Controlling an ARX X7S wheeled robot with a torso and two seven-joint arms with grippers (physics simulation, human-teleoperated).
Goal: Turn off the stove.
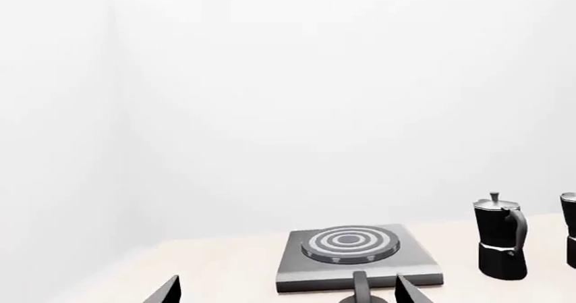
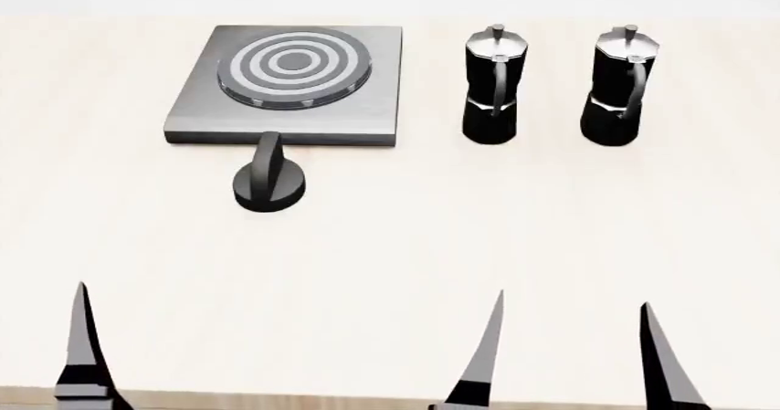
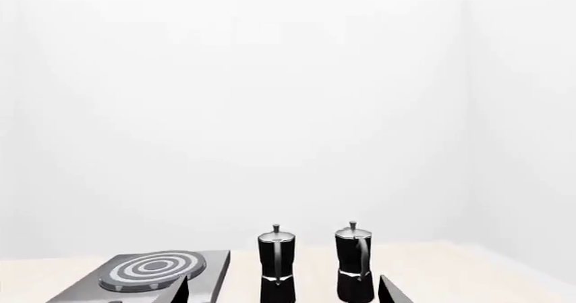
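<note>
The stove [image 2: 292, 81] is a square grey metal plate with concentric burner rings, at the table's far left in the head view. Its round black knob [image 2: 269, 183] with a raised bar lies just in front of it. My left gripper [image 1: 288, 292] is open and empty, well short of the stove [image 1: 355, 252]. In the left wrist view the knob [image 1: 361, 288] shows between its fingertips. In the head view only one left finger [image 2: 83, 355] shows. My right gripper [image 2: 571, 323] is open and empty near the table's front edge. The stove also shows in the right wrist view [image 3: 153, 269].
Two tall black-and-silver moka pots [image 2: 494, 86] [image 2: 622, 86] stand to the right of the stove, straight ahead of my right gripper [image 3: 286, 291]. They also show in the right wrist view [image 3: 275, 266] [image 3: 354, 262]. The light table [image 2: 403, 246] ends at a white wall.
</note>
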